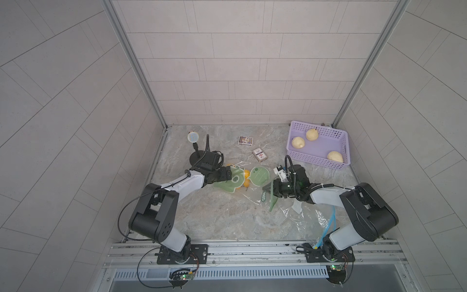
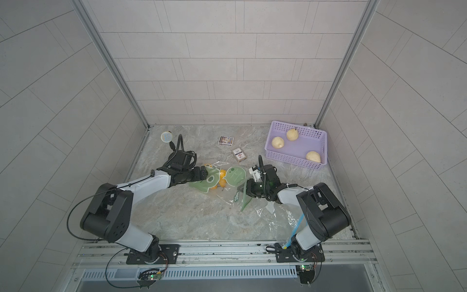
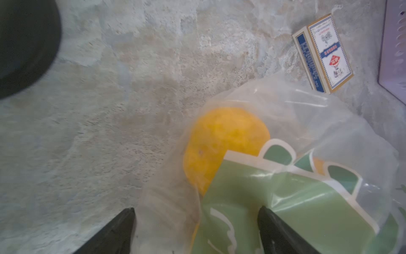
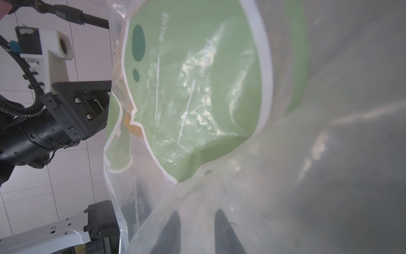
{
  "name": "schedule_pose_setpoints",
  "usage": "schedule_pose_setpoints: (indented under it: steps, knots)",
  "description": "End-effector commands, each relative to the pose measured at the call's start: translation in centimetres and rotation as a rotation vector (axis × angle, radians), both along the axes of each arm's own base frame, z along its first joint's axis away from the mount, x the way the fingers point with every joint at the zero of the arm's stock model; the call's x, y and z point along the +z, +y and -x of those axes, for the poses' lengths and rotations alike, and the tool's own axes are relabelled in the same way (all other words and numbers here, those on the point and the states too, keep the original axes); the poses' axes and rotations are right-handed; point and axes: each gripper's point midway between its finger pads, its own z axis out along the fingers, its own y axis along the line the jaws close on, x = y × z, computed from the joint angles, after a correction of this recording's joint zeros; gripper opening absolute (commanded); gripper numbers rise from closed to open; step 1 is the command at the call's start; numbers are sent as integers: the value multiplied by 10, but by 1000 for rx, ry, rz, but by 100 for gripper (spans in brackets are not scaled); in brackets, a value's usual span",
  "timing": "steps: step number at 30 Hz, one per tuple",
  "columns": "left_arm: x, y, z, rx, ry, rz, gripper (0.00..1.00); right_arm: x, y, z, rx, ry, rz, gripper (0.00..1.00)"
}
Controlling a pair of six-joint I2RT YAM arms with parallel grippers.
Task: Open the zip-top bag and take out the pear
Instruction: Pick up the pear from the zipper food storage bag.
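The zip-top bag (image 1: 259,177) is thin, see-through plastic. It is crinkly and shiny, with soft green cartoon shapes printed on it. It lies on the stone-look table (image 1: 214,217), out from the long front wall of the purple basket (image 1: 316,160), over toward the left arm. An orange (image 1: 246,173) is inside the bag. It is round and bright yellow and peeks out between the green shapes. In the left wrist view it looks like a smooth yellow ball behind foggy plastic.

The left gripper (image 3: 196,209) is at the bag end far from the basket. Its two black fingers stand wide apart with a fold of bag lying between them, and they hold nothing. The right gripper (image 1: 267,188) is at the bag end nearer the basket. Its fingers (image 4: 173,226) are close together and pinch the bag's edge, holding it up so a green strip hangs down.

The basket is hard plastic full of little holes. Three pale round pears lie apart inside it. A small flat card box (image 1: 259,154) sits between the basket and the bag, just beside the bag's edge. A crumpled clear part of the bag (image 1: 310,217) lies under the right arm, on the basket's robot side. Wide bare stone shows beyond it, in front of the left arm.
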Motion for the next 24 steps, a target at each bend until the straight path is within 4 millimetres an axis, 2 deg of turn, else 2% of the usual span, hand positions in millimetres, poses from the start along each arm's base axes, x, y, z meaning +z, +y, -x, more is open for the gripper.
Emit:
schedule_pose_setpoints:
  steps: [1,3,4,6,11,20,24]
  knots:
    - [22,-28,-16,-79,-78,118,50,6,2,-4,21,-29,-7,29]
    - [23,-30,-12,-92,-84,136,19,7,2,-5,19,-31,-6,29]
    - [27,-30,-10,-96,-94,141,9,8,2,-6,22,-34,-9,29]
    - [39,-33,-6,-111,-118,158,0,9,2,-8,19,-38,-12,29]
    - [84,-67,15,-211,-192,202,0,13,-3,-13,-2,-49,-45,29]
    - [138,-81,41,-223,-262,288,0,26,-12,-14,11,-82,-103,38]
    - [157,-86,47,-228,-284,332,0,33,-12,-10,41,-100,-142,47]
